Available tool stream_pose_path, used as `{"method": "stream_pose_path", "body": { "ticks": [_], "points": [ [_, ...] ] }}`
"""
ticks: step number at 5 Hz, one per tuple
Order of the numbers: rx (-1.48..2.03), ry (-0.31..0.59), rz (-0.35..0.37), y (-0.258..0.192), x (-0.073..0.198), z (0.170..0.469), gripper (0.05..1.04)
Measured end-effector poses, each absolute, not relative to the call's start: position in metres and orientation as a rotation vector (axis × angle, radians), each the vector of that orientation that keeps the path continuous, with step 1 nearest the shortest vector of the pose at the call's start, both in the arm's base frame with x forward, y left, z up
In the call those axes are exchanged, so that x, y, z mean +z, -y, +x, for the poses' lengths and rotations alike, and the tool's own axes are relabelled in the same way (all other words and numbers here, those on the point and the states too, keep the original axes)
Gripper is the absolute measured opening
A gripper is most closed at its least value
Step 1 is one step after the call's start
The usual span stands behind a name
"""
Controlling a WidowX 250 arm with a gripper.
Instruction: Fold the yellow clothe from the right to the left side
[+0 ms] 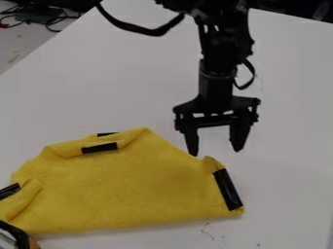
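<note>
Gripper point(215, 151): set wide, the two fingers well apart and pointing down, nothing held. The finger toward the left of the view has its tip just beside the upper right border of the yellow cloth point(137, 187); whether it touches cannot be told. The other finger is over the table, off the fabric. Arm point(224, 44) comes in from the top edge.

Cloth: lies in the lower left part of the view, spread broadly. A small corner point(211, 164) sticks up near the gripper. Black strips mark the borders: one along the right end point(228, 189), one on the turned-over upper part point(100, 148), with a sliver of another just behind it, one at the left end point(8, 191). Upper border and left end look curled inward.

Progress (judgement): right-to-left fold not made. The right end lies out on its own side, well apart from the left end. Left to do: grip near the raised corner, lift, carry across, lay down, release. The existing creases could make the layers bunch.

Surface: white table point(117, 92), a few dark marks point(211, 232) below the cloth. Lower left corner: a partly cut-off object point(16, 238), black with some orange, identity unclear. Room: pale floor point(16, 53) and tangled cables point(52, 20) at upper left.
</note>
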State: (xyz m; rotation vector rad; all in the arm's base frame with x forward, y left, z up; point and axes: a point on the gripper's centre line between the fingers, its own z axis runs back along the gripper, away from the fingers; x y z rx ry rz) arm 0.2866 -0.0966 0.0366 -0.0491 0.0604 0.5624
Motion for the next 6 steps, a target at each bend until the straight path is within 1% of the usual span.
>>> {"method": "stream_pose_path", "body": {
  "ticks": [1,2,3,4,5,6],
  "points": [
    [0.617,-0.024,-0.064,0.107,0.023,0.278,0.999],
    [0.645,-0.02,-0.077,0.111,0.017,0.275,0.999],
    [0.651,-0.033,-0.074,0.111,0.007,0.271,0.999],
    [0.642,-0.052,-0.069,0.112,0.004,0.27,0.951],
    [0.624,-0.074,-0.062,0.114,0.003,0.273,0.677],
    [0.619,-0.074,-0.06,0.113,0.003,0.272,0.389]
  ]
}}
